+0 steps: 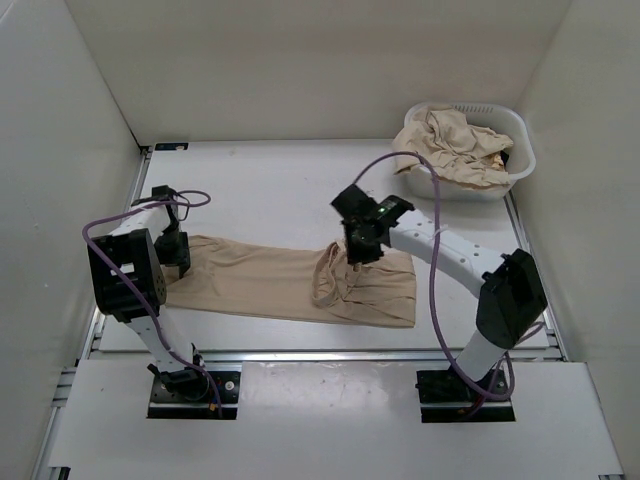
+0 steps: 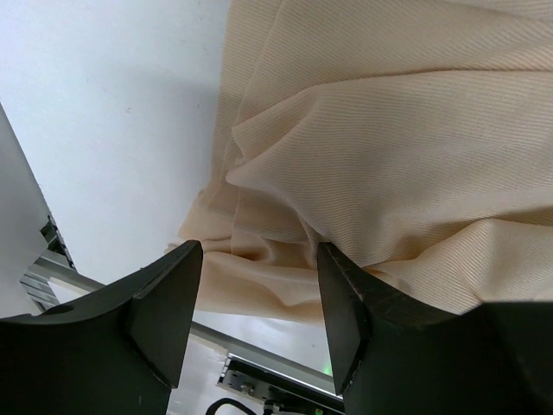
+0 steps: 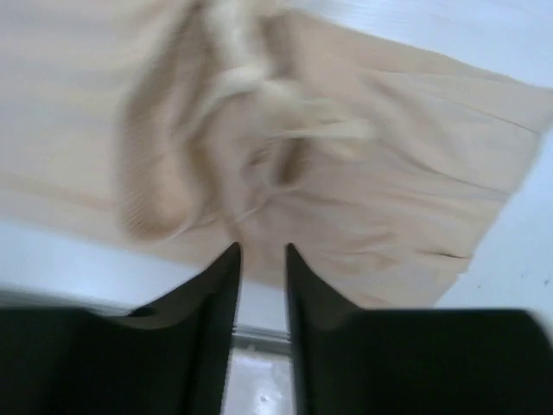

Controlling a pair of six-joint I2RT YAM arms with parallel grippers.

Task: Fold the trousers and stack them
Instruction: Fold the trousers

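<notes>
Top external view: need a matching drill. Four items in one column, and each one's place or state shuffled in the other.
1. spread trousers
2. laundry basket
3. left gripper
4. right gripper

A. far right, full of crumpled tan cloth
B. above the bunched right end of the spread trousers
C. part open at the spread trousers' left end
D. stretched left to right along the near side

Pairs: 1-D, 2-A, 3-C, 4-B
</notes>
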